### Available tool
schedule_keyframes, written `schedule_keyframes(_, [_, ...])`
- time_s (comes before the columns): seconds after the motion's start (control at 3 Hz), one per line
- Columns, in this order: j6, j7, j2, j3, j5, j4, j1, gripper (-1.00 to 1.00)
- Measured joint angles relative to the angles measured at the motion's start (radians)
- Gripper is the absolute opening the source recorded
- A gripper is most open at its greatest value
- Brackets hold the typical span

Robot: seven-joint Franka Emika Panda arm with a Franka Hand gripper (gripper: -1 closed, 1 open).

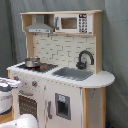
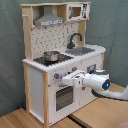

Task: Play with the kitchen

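The tall white and light-wood toy play kitchen (image 2: 60, 60) stands upright on the wooden tabletop (image 2: 100, 112) before a grey curtain (image 2: 10, 50). The white robot gripper (image 2: 66, 79) sits at its front panel, just above the oven door (image 2: 63, 96); whether the fingers are open cannot be told. A small metal pot (image 1: 32, 62) rests on the black stovetop (image 1: 40, 66).

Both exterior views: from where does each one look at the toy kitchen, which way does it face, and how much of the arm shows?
First exterior view: off the kitchen's sink end, facing its front; the arm shows only at the left edge.
Second exterior view: off the stove end, facing the oven door; the gripper sits by the knobs.
Shared: kitchen, pot, faucet.
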Motion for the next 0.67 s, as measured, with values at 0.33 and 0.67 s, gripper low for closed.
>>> schedule_keyframes(0.33, [-0.009, 0.047, -0.005, -0.003, 0.015, -0.059, 0.076, 1.0])
schedule_keyframes(0.67, [-0.01, 0.129, -0.013, -0.001, 0.017, -0.121, 0.13, 1.0])
